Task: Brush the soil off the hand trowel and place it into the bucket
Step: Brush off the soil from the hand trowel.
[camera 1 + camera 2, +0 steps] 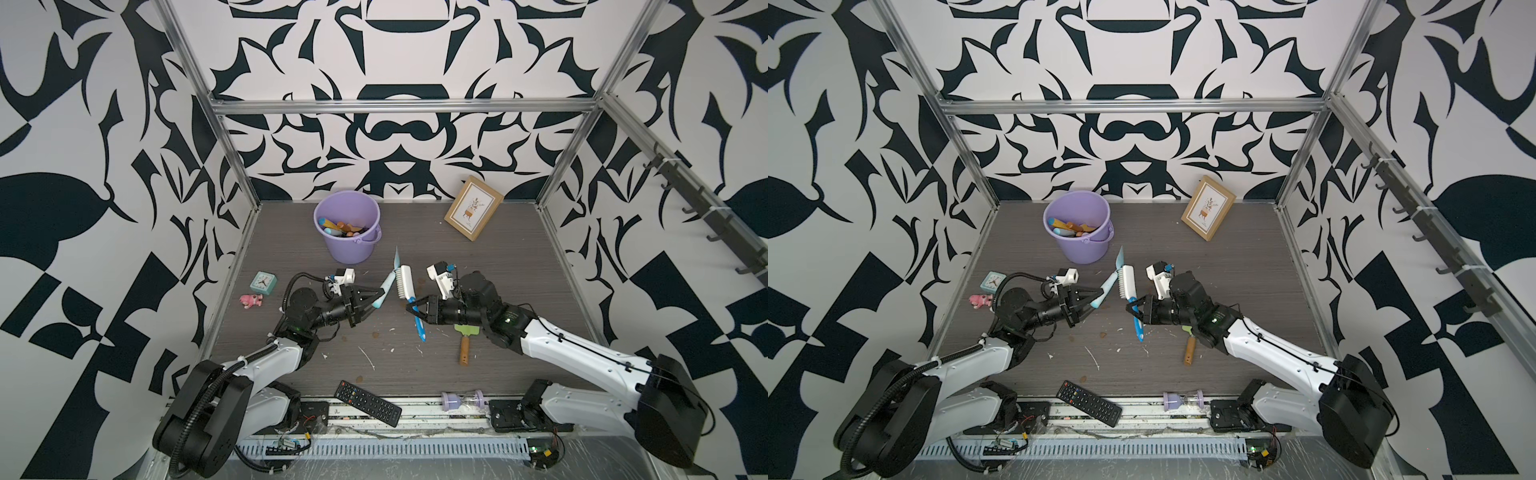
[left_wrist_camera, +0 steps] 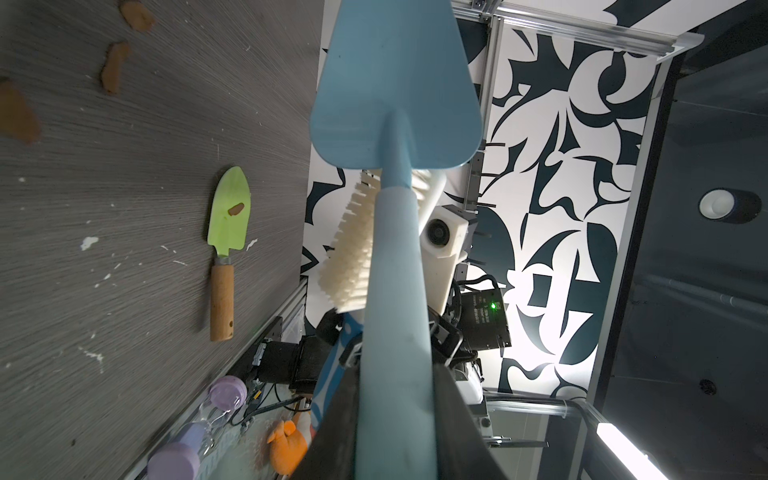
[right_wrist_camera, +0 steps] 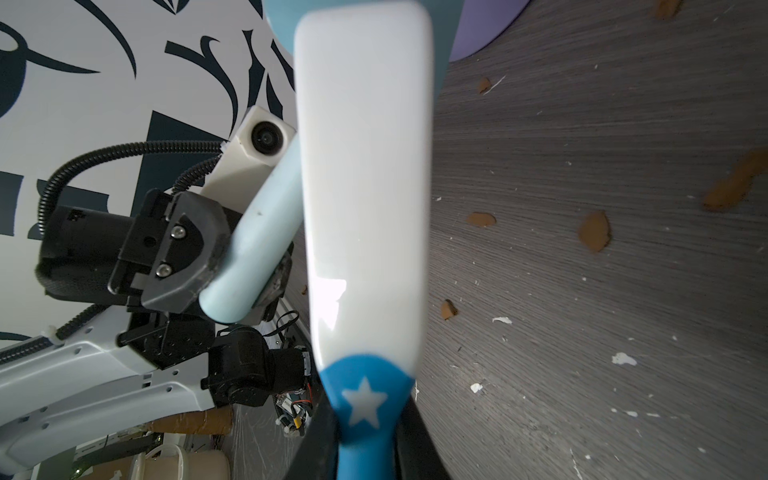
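Hidden or unclear: in the left wrist view the tip of the pale blue plastic hand trowel (image 2: pixel 397 95) is cut off by the frame edge, and we see only one smooth face of its blade, which looks clean. In the right wrist view the glossy white back of the blue-handled scrubbing brush (image 3: pixel 365 187) covers most of that blade. We cannot tell whether the cream bristles actually touch it. In a top view the brush head sits just beside the trowel's neck, both raised above the grey wood-grain table (image 1: pixel 498 266). The left gripper (image 1: pixel 368 300) is clamped on the end of the trowel's round handle. The right gripper (image 1: pixel 417 309) pinches the brush's thin blue handle. The soil (image 3: pixel 595 231) lies as flat brown crumbs scattered on the table among white scraps. The round lilac plastic bucket (image 1: pixel 349 249) stands near the back wall, well apart from the held trowel. It holds several handled tools that we cannot identify. A lime-green trowel with a wooden handle (image 2: pixel 229 212) lies flat on the table with one crumb on its blade. In both top views that blade is partly under the right arm.
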`<state>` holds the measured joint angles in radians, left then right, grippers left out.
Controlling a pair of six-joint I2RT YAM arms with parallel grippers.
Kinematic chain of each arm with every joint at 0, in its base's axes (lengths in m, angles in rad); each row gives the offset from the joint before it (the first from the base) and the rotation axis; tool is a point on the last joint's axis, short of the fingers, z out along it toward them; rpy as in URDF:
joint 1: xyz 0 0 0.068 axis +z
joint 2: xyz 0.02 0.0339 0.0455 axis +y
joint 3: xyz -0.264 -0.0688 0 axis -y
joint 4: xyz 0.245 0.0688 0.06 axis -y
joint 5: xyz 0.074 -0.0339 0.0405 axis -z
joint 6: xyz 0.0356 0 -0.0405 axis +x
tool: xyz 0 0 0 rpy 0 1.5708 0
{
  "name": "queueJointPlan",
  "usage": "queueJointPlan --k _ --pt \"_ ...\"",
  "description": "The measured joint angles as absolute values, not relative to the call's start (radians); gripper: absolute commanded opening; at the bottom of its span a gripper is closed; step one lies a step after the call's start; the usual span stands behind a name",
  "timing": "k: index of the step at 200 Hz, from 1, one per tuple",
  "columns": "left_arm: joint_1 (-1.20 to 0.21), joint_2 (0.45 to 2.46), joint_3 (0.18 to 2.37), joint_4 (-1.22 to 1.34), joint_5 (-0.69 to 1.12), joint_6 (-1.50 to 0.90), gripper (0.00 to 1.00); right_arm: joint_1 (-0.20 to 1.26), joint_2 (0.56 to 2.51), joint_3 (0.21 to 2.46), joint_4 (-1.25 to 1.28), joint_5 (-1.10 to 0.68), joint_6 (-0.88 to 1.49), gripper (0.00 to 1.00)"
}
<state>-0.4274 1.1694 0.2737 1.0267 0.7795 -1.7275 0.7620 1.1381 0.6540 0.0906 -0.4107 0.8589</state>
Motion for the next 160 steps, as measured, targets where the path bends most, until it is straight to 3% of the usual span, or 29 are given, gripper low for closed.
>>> queueJointPlan --k 86,160 --pt "-0.424 1.102 0.274 0.920 0.786 -1.672 0.00 0.762 1.036 0.643 -0.080 -0.344 0.830 0.00" --pt "-0.420 1.061 0.283 0.801 0.782 -1.623 0.00 0.768 1.204 0.732 0.059 -0.355 0.801 0.00"
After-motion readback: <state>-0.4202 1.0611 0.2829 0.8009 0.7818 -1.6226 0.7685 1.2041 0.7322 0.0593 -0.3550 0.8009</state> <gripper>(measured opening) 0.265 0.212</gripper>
